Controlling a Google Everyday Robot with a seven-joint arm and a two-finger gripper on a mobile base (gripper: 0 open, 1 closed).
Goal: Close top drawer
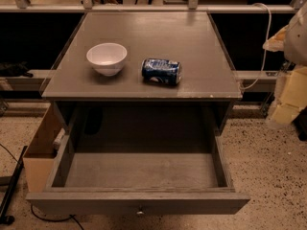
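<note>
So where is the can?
The can lies on the cabinet top, right of the white bowl, behind the open top drawer. The end effector is at the view's right edge.

Cam high in front, down onto top drawer (182, 201); gripper off-frame.

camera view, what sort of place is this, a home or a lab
Probably a lab or test space, not a home: speckled hard floor, a loose cable, and a lone grey cabinet whose top drawer stands open, with a bowl and a can on top. The gripper is not in view.
</note>
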